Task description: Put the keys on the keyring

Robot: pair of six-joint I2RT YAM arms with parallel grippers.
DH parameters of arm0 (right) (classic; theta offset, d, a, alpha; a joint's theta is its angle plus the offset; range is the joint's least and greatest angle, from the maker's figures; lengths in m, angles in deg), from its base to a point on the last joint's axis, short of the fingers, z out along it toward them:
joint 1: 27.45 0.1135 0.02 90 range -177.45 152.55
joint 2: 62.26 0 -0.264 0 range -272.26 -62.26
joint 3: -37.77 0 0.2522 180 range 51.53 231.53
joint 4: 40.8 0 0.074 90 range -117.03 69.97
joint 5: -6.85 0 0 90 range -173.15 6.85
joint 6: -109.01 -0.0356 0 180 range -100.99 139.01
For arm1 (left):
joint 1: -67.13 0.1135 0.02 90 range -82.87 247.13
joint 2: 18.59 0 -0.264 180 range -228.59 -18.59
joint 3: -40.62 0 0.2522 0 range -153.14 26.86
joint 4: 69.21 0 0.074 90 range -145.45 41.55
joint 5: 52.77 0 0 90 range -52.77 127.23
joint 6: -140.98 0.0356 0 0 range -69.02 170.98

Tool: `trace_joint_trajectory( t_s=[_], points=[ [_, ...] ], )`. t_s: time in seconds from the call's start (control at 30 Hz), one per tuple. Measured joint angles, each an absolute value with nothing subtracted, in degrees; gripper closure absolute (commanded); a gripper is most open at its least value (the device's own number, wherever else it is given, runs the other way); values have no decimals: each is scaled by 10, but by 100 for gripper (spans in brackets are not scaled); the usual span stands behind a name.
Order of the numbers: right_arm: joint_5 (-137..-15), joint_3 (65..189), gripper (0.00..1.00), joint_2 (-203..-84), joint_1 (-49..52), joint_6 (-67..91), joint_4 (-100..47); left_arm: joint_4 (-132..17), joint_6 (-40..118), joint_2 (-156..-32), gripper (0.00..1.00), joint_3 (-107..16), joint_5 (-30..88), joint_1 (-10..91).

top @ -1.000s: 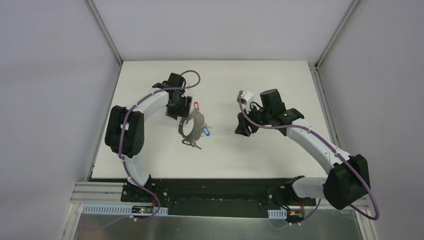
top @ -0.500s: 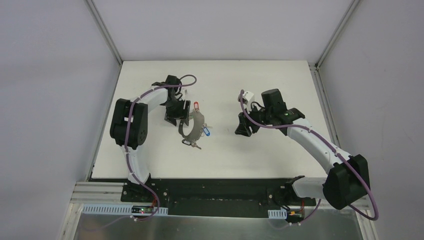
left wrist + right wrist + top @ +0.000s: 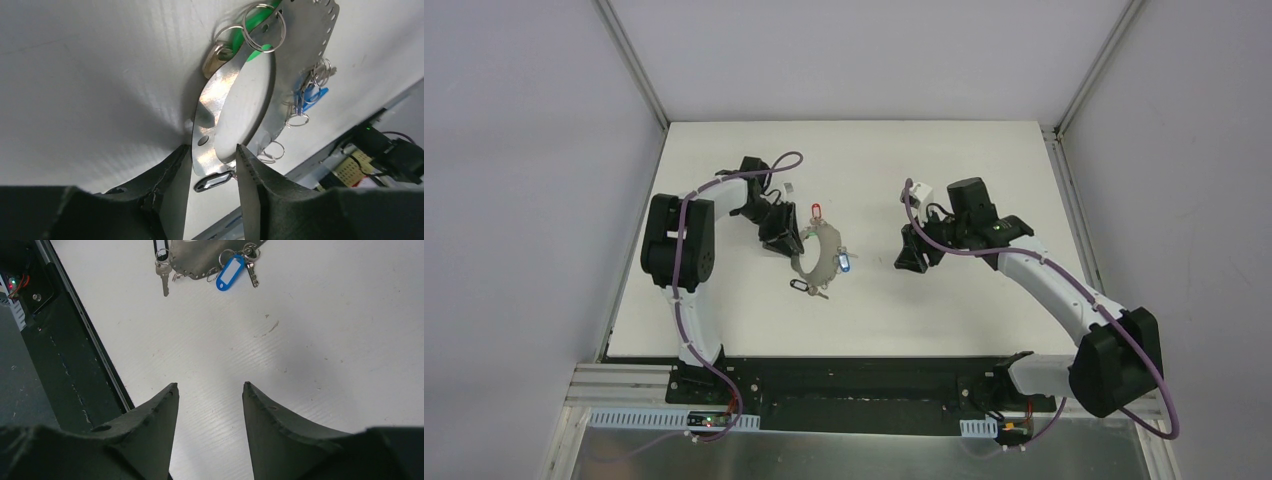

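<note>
The keyring (image 3: 816,256), a wide flat grey metal ring, sits left of the table's centre. My left gripper (image 3: 789,238) is closing on its near band. In the left wrist view the band (image 3: 220,100) lies between my fingers (image 3: 213,150), with a green tag (image 3: 260,30), a blue tag (image 3: 312,95) and a black tag (image 3: 214,181) hanging from it. A red tag (image 3: 815,211) lies just behind the ring. My right gripper (image 3: 911,258) is open and empty, right of the ring; its view shows the blue-tagged key (image 3: 230,272) and ring edge (image 3: 200,257).
A small pale piece is part of my left wrist. A silver key on a black tag (image 3: 163,277) hangs at the ring's near side. The dark front rail (image 3: 60,355) borders the table's near edge.
My left wrist has swung lower and turned, and the keyring has tilted up and shifted slightly right with it. The blue tag moved right. The right arm has not moved.
</note>
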State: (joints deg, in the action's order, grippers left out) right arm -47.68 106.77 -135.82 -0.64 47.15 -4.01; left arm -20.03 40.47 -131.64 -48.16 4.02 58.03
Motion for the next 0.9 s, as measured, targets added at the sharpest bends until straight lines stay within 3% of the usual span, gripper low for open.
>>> trace_joint_trajectory(
  t_s=[0.33, 0.63, 0.9],
  points=[
    [-468, 1068, 49, -1371, -7, 471, -36, -278, 359, -1325, 77, -435, -64, 592],
    [-480, 1080, 48, -1444, 4, 455, -49, -368, 307, -1328, 72, -403, -114, 594],
    [-515, 1175, 48, -1620, 23, 417, -106, -426, 255, -1328, 66, -376, -125, 594]
  ],
)
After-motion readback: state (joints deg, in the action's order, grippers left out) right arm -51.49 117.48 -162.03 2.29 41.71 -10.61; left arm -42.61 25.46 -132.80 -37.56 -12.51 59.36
